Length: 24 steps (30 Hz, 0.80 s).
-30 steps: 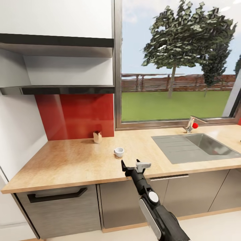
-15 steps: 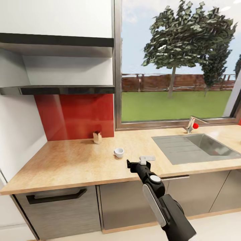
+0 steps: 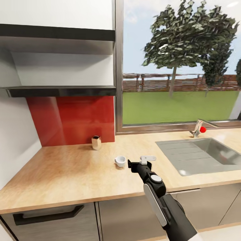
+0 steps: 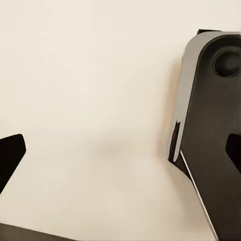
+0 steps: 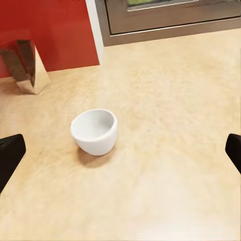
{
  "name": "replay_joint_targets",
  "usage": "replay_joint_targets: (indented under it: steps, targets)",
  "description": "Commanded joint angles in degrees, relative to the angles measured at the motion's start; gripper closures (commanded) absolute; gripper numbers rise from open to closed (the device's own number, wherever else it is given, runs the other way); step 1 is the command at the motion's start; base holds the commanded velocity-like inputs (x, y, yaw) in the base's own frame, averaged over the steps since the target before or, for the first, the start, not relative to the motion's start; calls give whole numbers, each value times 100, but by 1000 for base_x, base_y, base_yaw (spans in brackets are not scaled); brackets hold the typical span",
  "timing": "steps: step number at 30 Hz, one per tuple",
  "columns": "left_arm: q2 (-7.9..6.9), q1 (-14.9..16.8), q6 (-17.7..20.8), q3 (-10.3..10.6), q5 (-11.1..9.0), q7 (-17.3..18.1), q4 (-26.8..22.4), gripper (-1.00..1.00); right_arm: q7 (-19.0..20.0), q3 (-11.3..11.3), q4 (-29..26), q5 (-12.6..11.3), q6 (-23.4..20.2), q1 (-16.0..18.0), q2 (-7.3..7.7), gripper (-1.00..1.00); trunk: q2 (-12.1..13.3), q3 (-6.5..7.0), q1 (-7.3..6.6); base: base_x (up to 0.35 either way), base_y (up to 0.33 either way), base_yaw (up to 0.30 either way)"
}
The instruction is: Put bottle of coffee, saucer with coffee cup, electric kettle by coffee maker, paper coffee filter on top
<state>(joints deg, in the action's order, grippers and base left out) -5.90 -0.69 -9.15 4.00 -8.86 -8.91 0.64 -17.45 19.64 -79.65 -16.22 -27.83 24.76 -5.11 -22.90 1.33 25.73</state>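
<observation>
The coffee cup [image 3: 119, 161] is a small white cup standing alone on the kitchen countertop [image 3: 63, 174]. In the right wrist view the coffee cup [image 5: 95, 131] lies just ahead of my right gripper [image 5: 120, 153], a little off its centre line. My right gripper [image 3: 139, 161] hovers open over the counter just right of the cup, with nothing between its fingers. The paper coffee filter [image 3: 96, 142], a shiny folded cone, stands by the red backsplash; it is also in the right wrist view [image 5: 25, 65]. The dark kitchen shelf [image 3: 60, 91] hangs above it. My left gripper [image 4: 120, 153] is open over a pale surface.
A steel sink [image 3: 201, 155] with a faucet [image 3: 200, 128] is set into the counter at the right, under a large window [image 3: 177, 67]. Dark cabinet fronts with a handle [image 3: 47, 214] run below the counter. A white wall bounds the left end.
The whole view has shifted, with the counter now nearer and lower in the picture. My right gripper has turned and moved forward, ending closer to the cup.
</observation>
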Motion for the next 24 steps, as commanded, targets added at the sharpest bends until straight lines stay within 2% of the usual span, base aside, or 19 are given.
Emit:
replay_joint_targets:
  steps: [1,6,16,20,24]
  targets:
    - [1,-4,-26,46,-54,-8,7,-100,-57,11,-3,-58,-16,3,1,-100,-2,0,5,303,188,0]
    - [1,-108,-26,44,-55,-13,7,-100,-57,20,13,-59,-20,3,1,-100,-2,0,5,220,167,0]
    - [9,-349,-15,49,-46,3,7,-100,-57,23,35,-56,-20,3,-7,-100,-2,0,5,30,14,0]
    - [9,-368,258,49,-46,-3,4,-100,-57,23,97,-56,-20,3,-8,-100,-2,0,5,237,1,0]
    - [9,-370,353,49,-48,-12,3,-100,-57,31,218,-56,-20,3,-8,-100,-2,0,5,219,20,0]
